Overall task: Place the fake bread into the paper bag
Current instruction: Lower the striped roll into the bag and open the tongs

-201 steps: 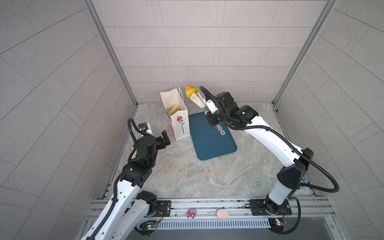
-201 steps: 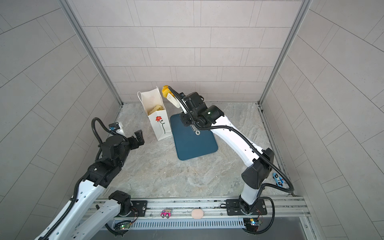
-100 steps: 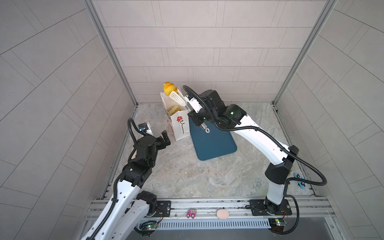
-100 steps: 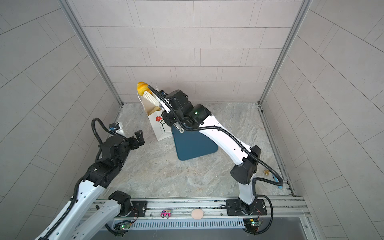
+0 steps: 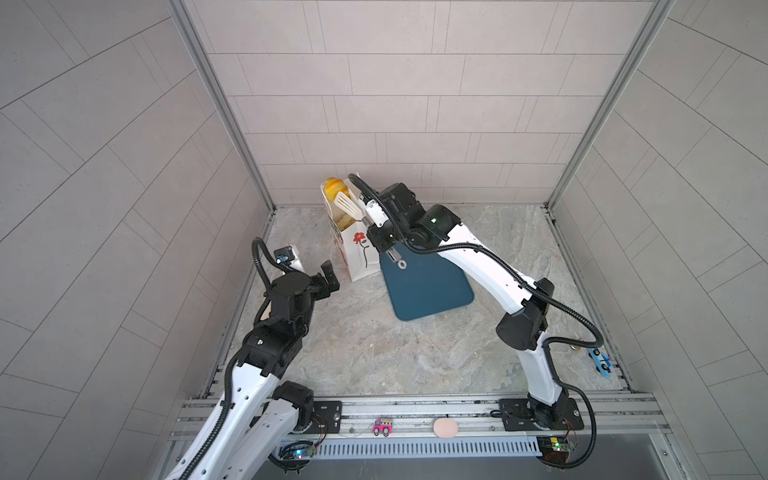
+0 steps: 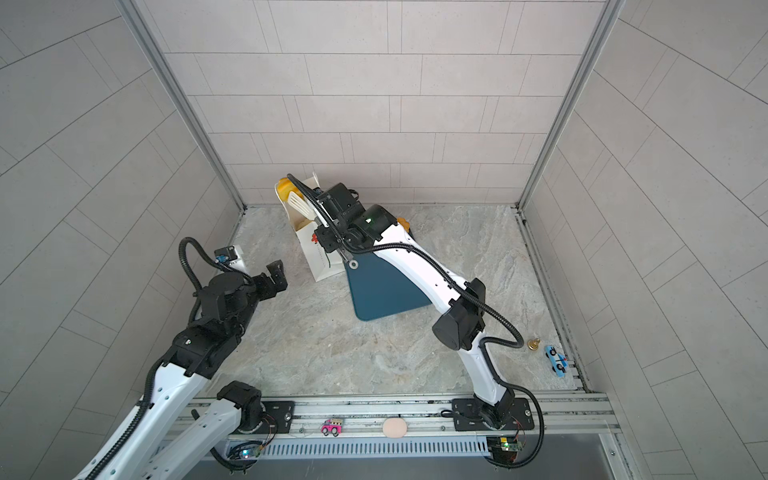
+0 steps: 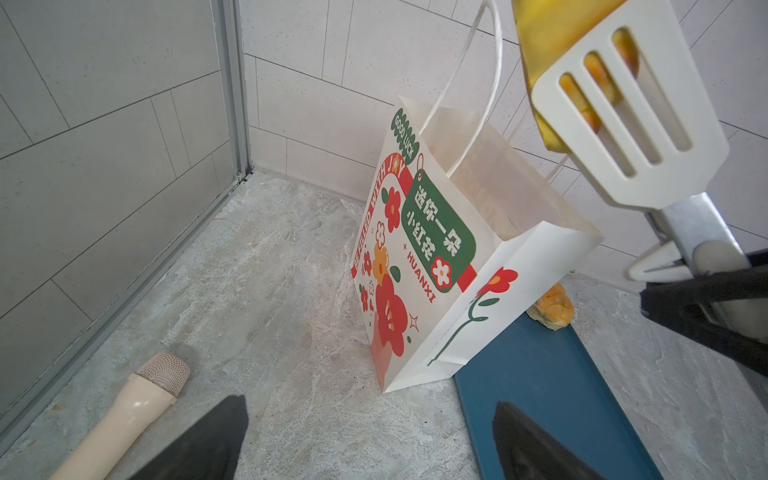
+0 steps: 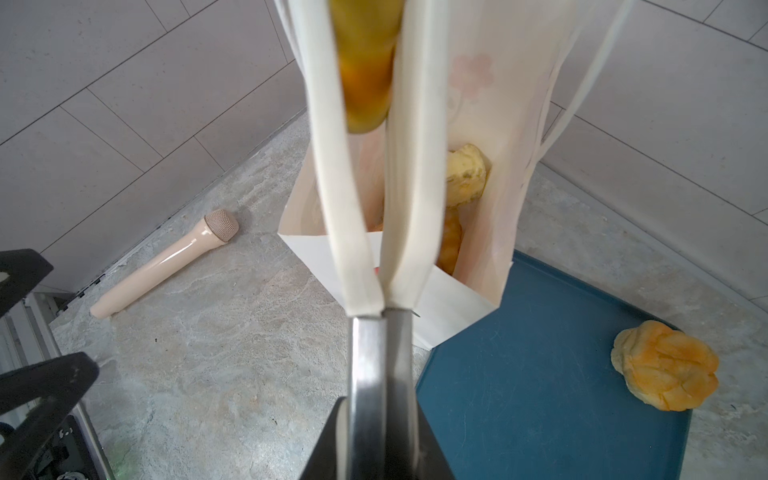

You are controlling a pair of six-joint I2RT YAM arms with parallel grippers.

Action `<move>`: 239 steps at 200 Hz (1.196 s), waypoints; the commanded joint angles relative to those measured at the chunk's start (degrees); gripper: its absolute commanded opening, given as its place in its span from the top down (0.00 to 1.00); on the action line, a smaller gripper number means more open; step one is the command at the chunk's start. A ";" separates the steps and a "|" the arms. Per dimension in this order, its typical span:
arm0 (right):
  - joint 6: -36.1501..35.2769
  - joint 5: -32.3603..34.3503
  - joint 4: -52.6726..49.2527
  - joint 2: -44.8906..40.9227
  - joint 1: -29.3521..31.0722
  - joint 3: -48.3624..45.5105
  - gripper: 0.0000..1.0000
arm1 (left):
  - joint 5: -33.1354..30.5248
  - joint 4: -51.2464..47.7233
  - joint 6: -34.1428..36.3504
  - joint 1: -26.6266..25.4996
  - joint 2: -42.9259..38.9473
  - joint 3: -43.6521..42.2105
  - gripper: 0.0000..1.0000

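Observation:
The white paper bag (image 5: 358, 253) (image 6: 321, 259) (image 7: 419, 266) stands at the back, beside a blue tray (image 5: 428, 286). My right gripper (image 5: 383, 237) (image 8: 380, 436) is shut on the metal handles of white slotted tongs (image 5: 347, 205) (image 7: 623, 116). The tongs pinch a yellow fake bread roll (image 5: 331, 188) (image 6: 284, 187) (image 8: 365, 62) just above the bag's open mouth. More fake bread (image 8: 465, 174) lies inside the bag. A knobbly bun (image 8: 665, 365) (image 7: 550, 307) sits at the tray's far edge. My left gripper (image 5: 328, 276) (image 7: 370, 440) hangs open and empty, left of the bag.
A beige toy microphone (image 7: 137, 407) (image 8: 166, 262) lies by the left wall. A blue toy car (image 5: 600, 361) and a small brass bell (image 6: 534, 343) sit at the right edge. A pink toy car (image 5: 382, 428) and a beige oval (image 5: 445, 427) rest on the front rail.
The right arm swung left with the tongs and the roll, from over the tray's far end to above the bag's mouth. The left arm stayed still.

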 commanded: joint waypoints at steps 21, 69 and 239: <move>1.38 0.17 0.07 0.41 -0.78 2.26 0.75 | -1.34 -0.30 0.03 0.43 -0.78 0.74 0.00; 1.47 -0.53 -1.22 0.48 -1.09 2.29 0.72 | -0.89 0.23 -0.05 0.41 -0.44 0.76 0.00; 1.43 2.00 -1.80 -0.29 -1.64 2.34 0.53 | -0.29 0.05 -0.40 0.43 -0.02 1.02 0.00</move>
